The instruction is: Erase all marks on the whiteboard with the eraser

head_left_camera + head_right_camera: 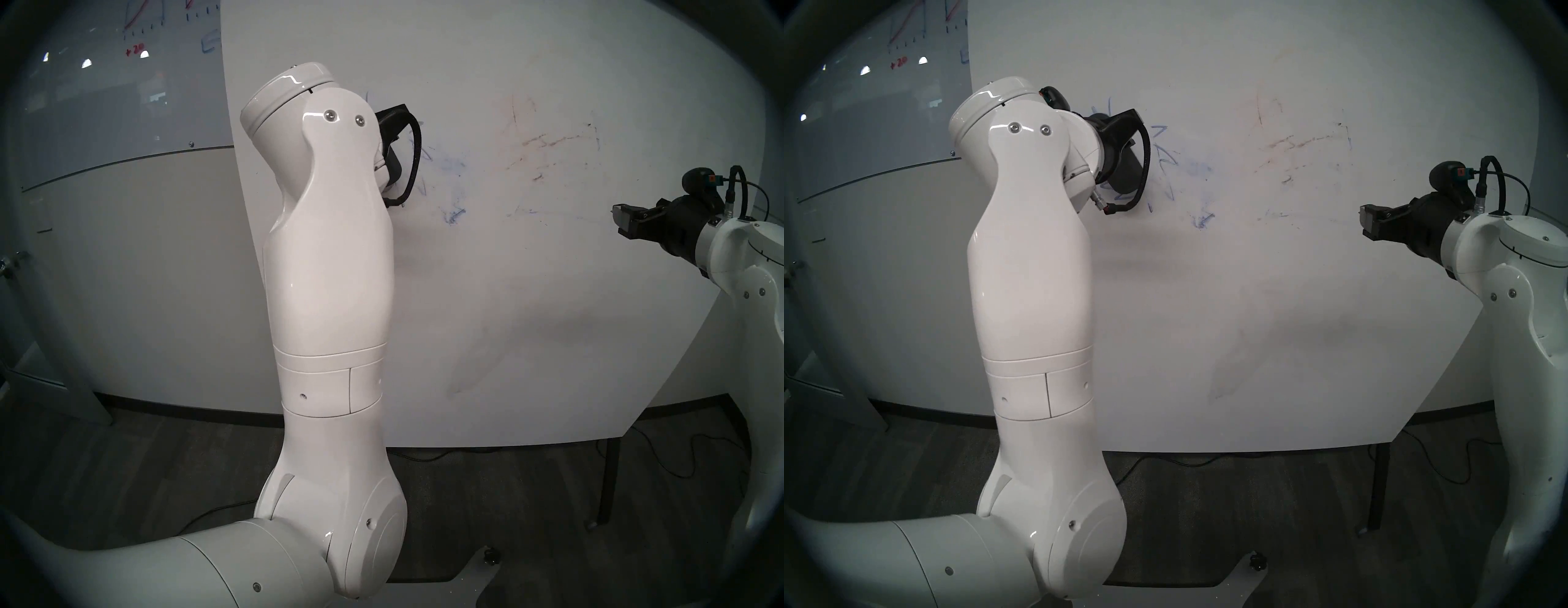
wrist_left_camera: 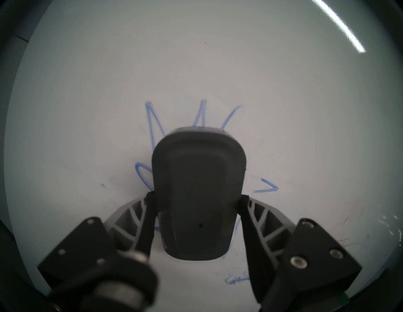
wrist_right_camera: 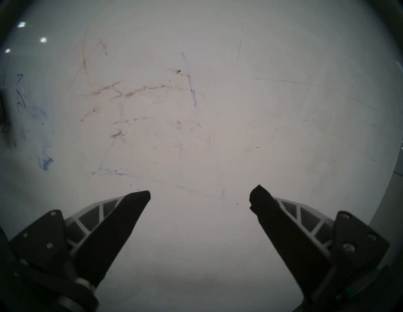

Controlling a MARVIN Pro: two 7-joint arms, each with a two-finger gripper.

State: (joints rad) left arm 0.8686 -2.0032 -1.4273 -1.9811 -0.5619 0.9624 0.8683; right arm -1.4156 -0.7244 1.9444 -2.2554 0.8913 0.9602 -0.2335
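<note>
The large white whiteboard (image 1: 509, 318) stands upright in front of me. My left gripper (image 2: 198, 197) is shut on the dark grey eraser (image 2: 198, 165) and holds it flat against the board, over the middle of the blue marks (image 2: 152, 117). Spiky blue rays stick out around the eraser. The eraser (image 1: 1129, 176) also shows in the head view, with blue rays (image 1: 1166, 157) and a blue smudge (image 1: 1202, 220) to its right. Faint brownish streaks (image 1: 551, 142) lie further right. My right gripper (image 3: 199, 196) is open and empty, off the board near its right edge (image 1: 619, 220).
A glossy grey glass board (image 1: 106, 85) with red and blue graph scribbles hangs on the wall to the left. My left arm (image 1: 331, 276) hides part of the whiteboard. A dark table leg (image 1: 606, 479) and floor cables lie below the board's right side.
</note>
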